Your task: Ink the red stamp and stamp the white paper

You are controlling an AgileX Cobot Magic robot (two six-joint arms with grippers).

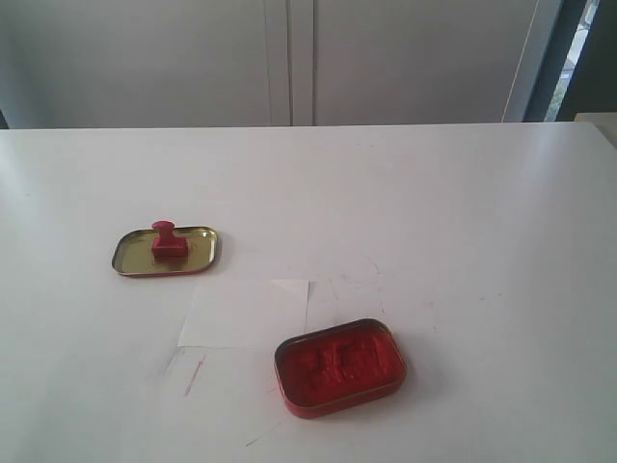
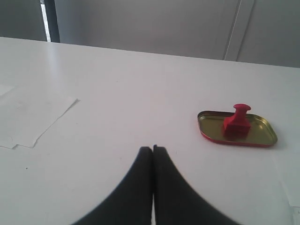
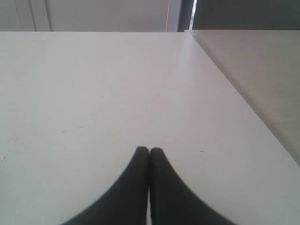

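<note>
Stamp and ink sit ready on a white desk (image 1: 463, 212). The red stamp (image 1: 169, 239) stands upright, knob up, inside a shallow gold tin lid (image 1: 200, 258) toward the left side of the exterior view. The white paper (image 1: 246, 313), one corner folded over, lies flat just in front of and to the right of the lid, close to it but apart. An open red ink tin (image 1: 339, 367) rests at the paper's near right corner. Its pad is pitted with pressed marks, and whether its rim touches or overlaps the sheet cannot be told. A short red streak (image 1: 196, 374) marks the desk in front of the paper, and faint pink smudges (image 1: 357, 280) show beyond the tin. Pale cabinet doors (image 1: 289, 58) close the background.

The left wrist view shows the left jaws shut, their dark tips pressed together with nothing between them, well above bare desk. Ahead of them and off to one side is the red stamp (image 2: 236, 123) in its gold tin lid (image 2: 262, 136), well apart from the tips. A pale sheet with a notched edge (image 2: 28, 117) lies off to the other side; whether it is the same paper cannot be told.

The right wrist view shows the right jaws likewise closed tip to tip over bare desk, with a greyer adjoining surface (image 3: 262, 84) running alongside the desk's edge.
</note>
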